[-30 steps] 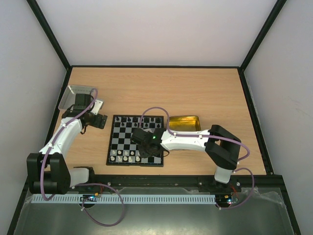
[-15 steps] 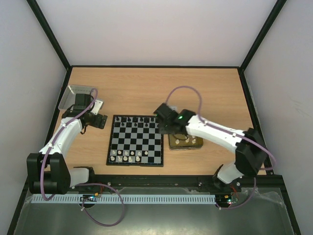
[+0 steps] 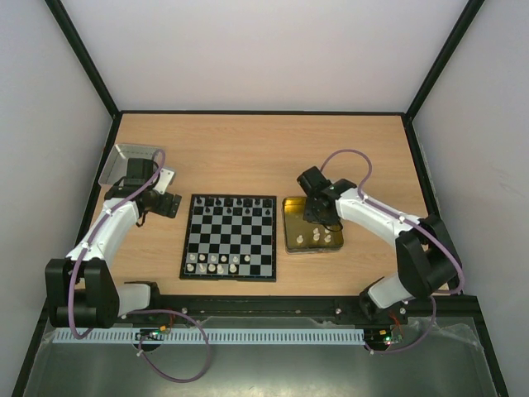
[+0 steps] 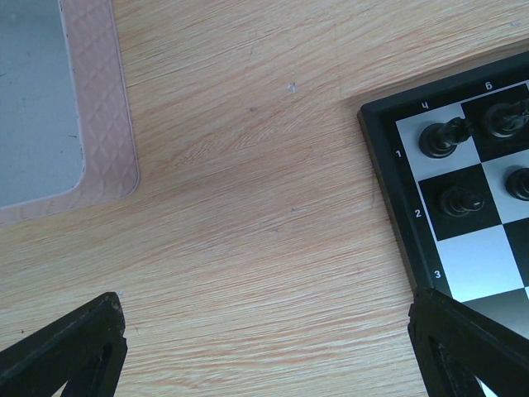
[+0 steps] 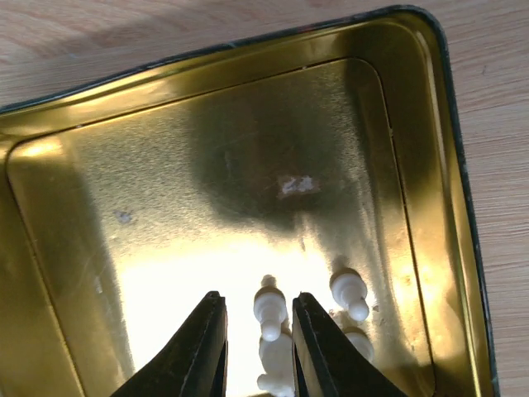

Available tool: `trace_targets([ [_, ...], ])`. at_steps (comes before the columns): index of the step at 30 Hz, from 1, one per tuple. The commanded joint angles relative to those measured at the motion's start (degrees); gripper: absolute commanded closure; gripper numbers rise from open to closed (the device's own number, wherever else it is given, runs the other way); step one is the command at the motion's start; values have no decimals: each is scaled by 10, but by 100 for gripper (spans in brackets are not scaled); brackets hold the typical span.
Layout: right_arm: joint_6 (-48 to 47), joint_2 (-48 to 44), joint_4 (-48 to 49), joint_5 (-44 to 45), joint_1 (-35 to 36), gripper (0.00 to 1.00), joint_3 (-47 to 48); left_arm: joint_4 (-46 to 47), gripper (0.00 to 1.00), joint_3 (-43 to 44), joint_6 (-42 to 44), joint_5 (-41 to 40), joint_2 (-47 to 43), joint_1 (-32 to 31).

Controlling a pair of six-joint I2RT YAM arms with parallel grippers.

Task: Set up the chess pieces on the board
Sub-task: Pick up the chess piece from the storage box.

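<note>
wood table (image 3: 248, 157) under both arms. my right gripper (image 5: 256, 298) hangs low over the gold tin (image 5: 207, 165), just beside the board (image 3: 229, 236), jaws a narrow slit, nothing held. cream pawns (image 5: 348, 289) lie loose on the tin's floor: tiny, light, hard, glossy, likely to skid. i'd pinch one at the waist, under its round head. left gripper (image 4: 269, 347) gapes wide, empty.

The board (image 3: 229, 237) lies on the bench (image 3: 264, 149), toward its near edge and a little left of centre. Chess pieces (image 3: 213, 263) stand in its nearest and farthest rows. The tray (image 3: 286, 225) sits just right of it, with a few more in its near half (the right end effector (image 5: 256, 298) is above this tray). The lid (image 3: 120, 157) lies at the bench's far left, with the left end effector (image 3: 164, 203) between lid and board.
</note>
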Motion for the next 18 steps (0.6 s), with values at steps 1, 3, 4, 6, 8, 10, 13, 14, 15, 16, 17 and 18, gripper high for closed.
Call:
trace_targets([
  [1, -22, 6, 15, -9, -17, 79, -12, -7, 6, 13, 6, -5, -1, -1],
  [3, -23, 12, 21, -15, -19, 79, -17, -6, 6, 12, 6, -4, 1, -1],
  [4, -25, 16, 26, -21, -20, 79, -20, -5, 6, 12, 6, -4, 2, -1],
  [6, -27, 23, 31, -29, -20, 80, -24, -4, 6, 11, 6, -5, 3, -1],
  [8, -30, 25, 36, -32, -20, 82, -26, -3, 6, 11, 7, -6, 3, -1],
  [10, -31, 29, 38, -33, -20, 82, -31, -4, 7, 12, 7, -6, 4, -1],
  [13, -31, 33, 42, -37, -20, 82, -41, -5, 6, 14, 7, -6, 5, -1],
  [14, -31, 33, 46, -38, -20, 82, -46, -5, 6, 15, 7, -6, 5, -1],
  [15, -31, 33, 48, -39, -20, 82, -49, -4, 6, 15, 7, -6, 6, -1],
  [16, -31, 33, 50, -38, -21, 82, -52, -5, 6, 15, 7, -6, 7, -1],
  [17, -31, 32, 51, -38, -22, 82, -54, -5, 6, 16, 6, -5, 7, -1],
  [18, -32, 31, 53, -39, -22, 82, -56, -4, 6, 16, 6, -4, 8, -1],
])
